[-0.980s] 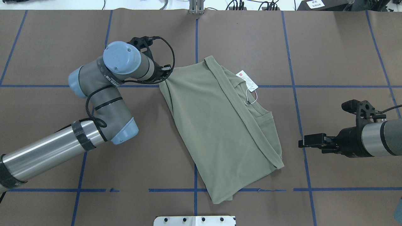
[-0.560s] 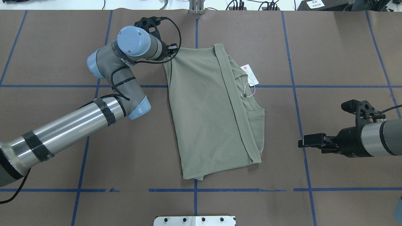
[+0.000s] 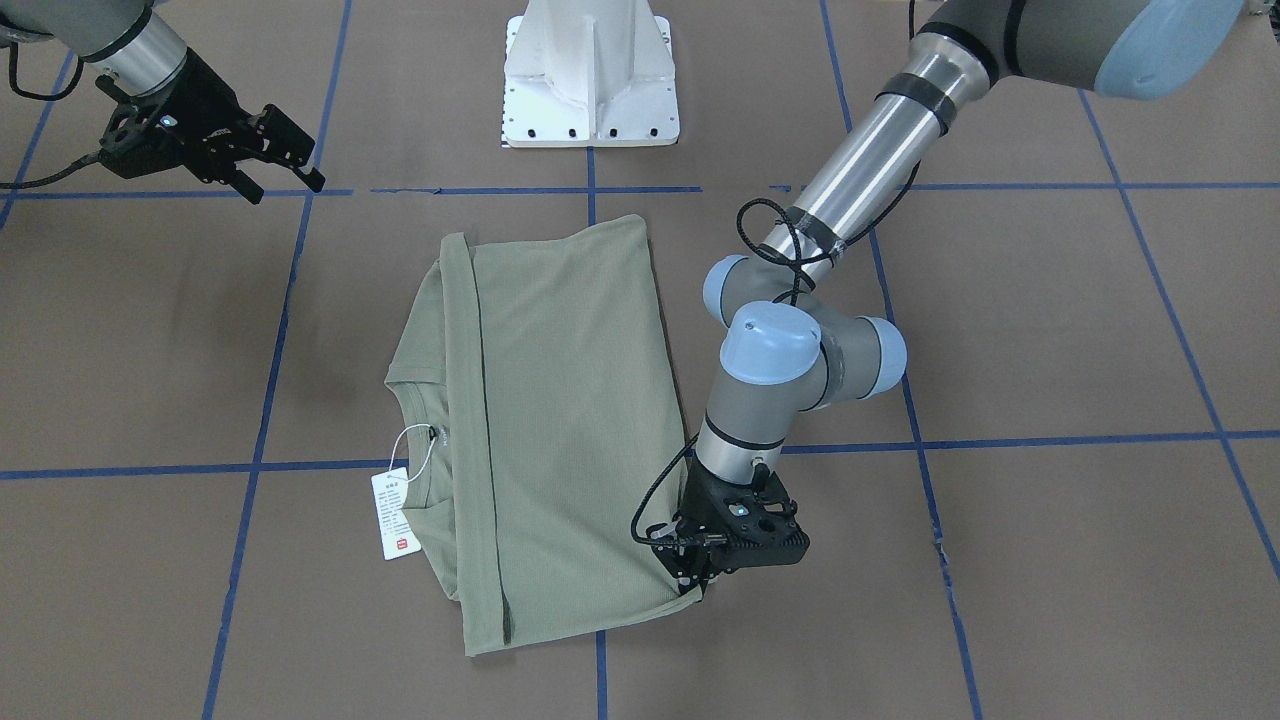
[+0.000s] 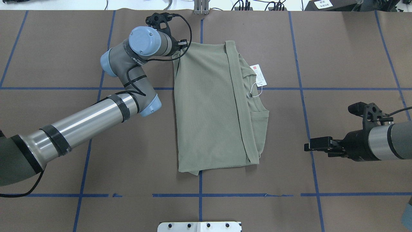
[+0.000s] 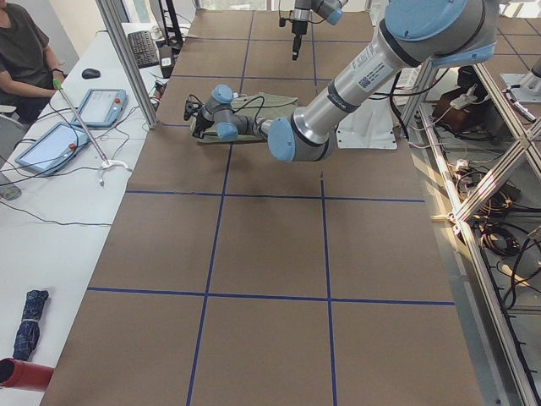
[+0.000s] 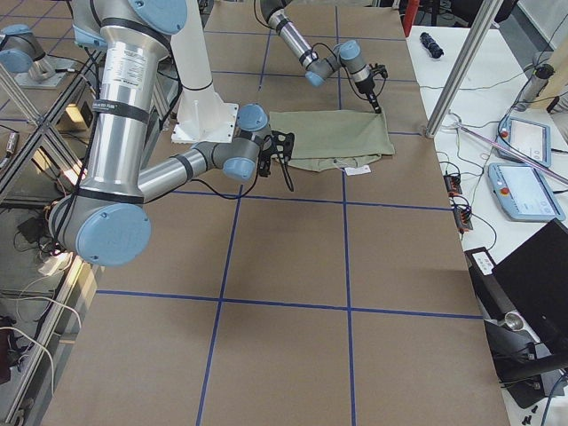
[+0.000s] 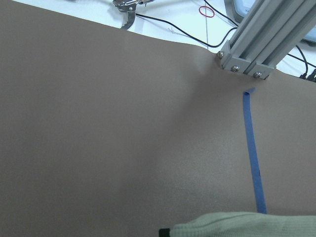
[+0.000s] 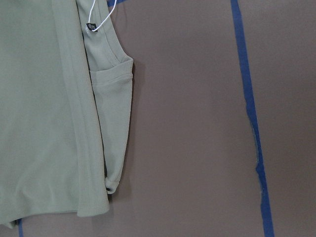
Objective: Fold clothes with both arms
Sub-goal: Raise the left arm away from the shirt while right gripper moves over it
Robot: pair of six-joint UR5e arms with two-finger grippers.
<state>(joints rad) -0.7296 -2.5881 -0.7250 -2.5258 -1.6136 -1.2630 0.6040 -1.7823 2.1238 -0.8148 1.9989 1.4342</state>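
Left gripper (image 3: 700, 588) clamped on the far corner of the shirt (image 3: 560, 420) on its own side, low against the table (image 3: 1050, 330). Folded lengthwise and lying flat, long axis running straight away from the robot (hang tag (image 3: 393, 515) sticking out on the right arm's side). Right gripper (image 3: 285, 183) spread and empty, well apart off the opposite long edge, toward the near hem. Likely next: opening the left gripper to let go of the corner.
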